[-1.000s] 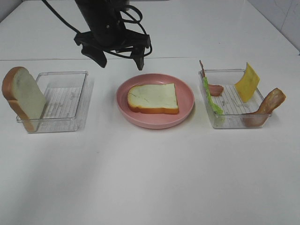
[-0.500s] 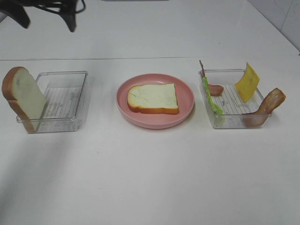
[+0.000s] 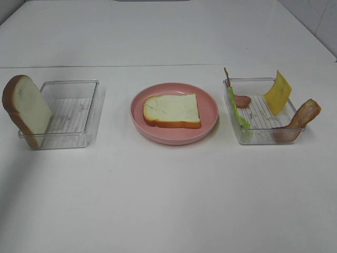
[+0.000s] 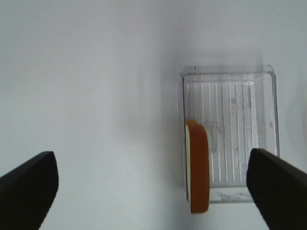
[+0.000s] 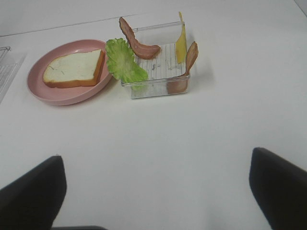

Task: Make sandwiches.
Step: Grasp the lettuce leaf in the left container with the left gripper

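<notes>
Bread slice [image 3: 172, 109] flat on pink plate [image 3: 211, 108], second slice [image 3: 29, 110] leaning against tray [image 3: 73, 113]

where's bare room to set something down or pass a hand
Bare table in front of the pink plate and both trays. Gaps between plate and each tray are narrow. Right tray is crowded: lettuce, meat strips, cheese. Left tray is mostly free.

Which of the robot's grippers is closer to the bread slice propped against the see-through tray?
Left. The left gripper hangs open above the bread slice; the right gripper hangs near the fillings tray, that slice outside its camera's view.
</notes>
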You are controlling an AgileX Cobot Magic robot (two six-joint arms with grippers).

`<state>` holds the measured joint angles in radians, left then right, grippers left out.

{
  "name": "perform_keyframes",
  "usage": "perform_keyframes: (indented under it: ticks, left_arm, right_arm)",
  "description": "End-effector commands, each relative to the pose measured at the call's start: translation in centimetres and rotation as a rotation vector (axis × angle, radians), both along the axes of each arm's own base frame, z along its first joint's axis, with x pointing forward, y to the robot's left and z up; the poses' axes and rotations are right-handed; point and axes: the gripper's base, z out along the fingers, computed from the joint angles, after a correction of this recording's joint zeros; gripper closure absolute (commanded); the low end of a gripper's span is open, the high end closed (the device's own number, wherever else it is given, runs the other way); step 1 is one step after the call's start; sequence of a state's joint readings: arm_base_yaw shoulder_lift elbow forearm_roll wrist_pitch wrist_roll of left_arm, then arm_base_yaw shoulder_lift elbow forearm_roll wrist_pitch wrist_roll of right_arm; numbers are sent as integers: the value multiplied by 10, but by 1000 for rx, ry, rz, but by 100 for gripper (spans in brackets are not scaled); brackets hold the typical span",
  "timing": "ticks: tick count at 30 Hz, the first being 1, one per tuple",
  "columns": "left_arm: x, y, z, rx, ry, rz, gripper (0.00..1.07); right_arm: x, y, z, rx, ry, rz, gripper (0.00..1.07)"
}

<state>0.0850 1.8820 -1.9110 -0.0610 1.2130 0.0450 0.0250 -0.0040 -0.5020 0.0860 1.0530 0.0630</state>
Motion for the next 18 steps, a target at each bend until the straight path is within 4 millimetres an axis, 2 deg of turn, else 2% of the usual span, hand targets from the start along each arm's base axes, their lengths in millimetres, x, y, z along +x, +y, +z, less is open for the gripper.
perform_keyframes:
  ticks: [1, 3, 4, 5, 6, 7, 8, 9, 10, 11, 12, 13, 14, 15, 16, 17, 18]
  left_arm:
    - [-24, -5, 9, 1, 36, -30, 5]
    - [-31, -7, 9, 2, 33, -34, 5]
    - [-53, -10, 15, 9, 1, -43, 6]
    - [-65, -12, 21, 11, -25, -46, 6]
    - [-65, -12, 21, 11, -25, -46, 6]
    - [-93, -14, 30, 10, -70, -44, 6]
    - [-121, -16, 31, 10, -92, -43, 6]
    - [-121, -16, 31, 10, -92, -43, 6]
    - [-134, -17, 29, 10, -92, -43, 6]
    - [-168, -19, 31, 14, -122, -45, 6]
    - [-168, -19, 31, 14, -122, -45, 6]
    - [-182, -20, 31, 17, -137, -47, 6]
    - [-217, -23, 34, 30, -184, -59, 6]
    - [-217, -23, 34, 30, -184, -59, 6]
    - [-233, -24, 33, 34, -204, -63, 6]
    - [-263, -26, 30, 38, -247, -62, 6]
    - [-263, -26, 30, 38, -247, -62, 6]
  right_arm:
    - [-3, 0, 0, -1, -30, -6, 9]
    - [-3, 0, 0, -1, -30, -6, 9]
    - [-3, 0, 0, -1, -30, -6, 9]
    - [-3, 0, 0, -1, -30, -6, 9]
    - [-3, 0, 0, -1, -30, -6, 9]
    - [-3, 0, 0, -1, -30, -6, 9]
    - [-3, 0, 0, -1, -30, -6, 9]
    - [-3, 0, 0, -1, -30, -6, 9]
    - [-3, 0, 0, -1, -30, -6, 9]
    - [-3, 0, 0, -1, -30, -6, 9]
    - [-3, 0, 0, -1, -30, -6, 9]
    - [-3, 0, 0, -1, -30, -6, 9]
    - [-3, 0, 0, -1, -30, -6, 9]
    - [-3, 0, 0, -1, -30, -6, 9]
    - [-3, 0, 0, -1, -30, -6, 9]
    - [-3, 0, 0, -1, -30, -6, 9]
    - [-3, 0, 0, -1, -30, -6, 9]
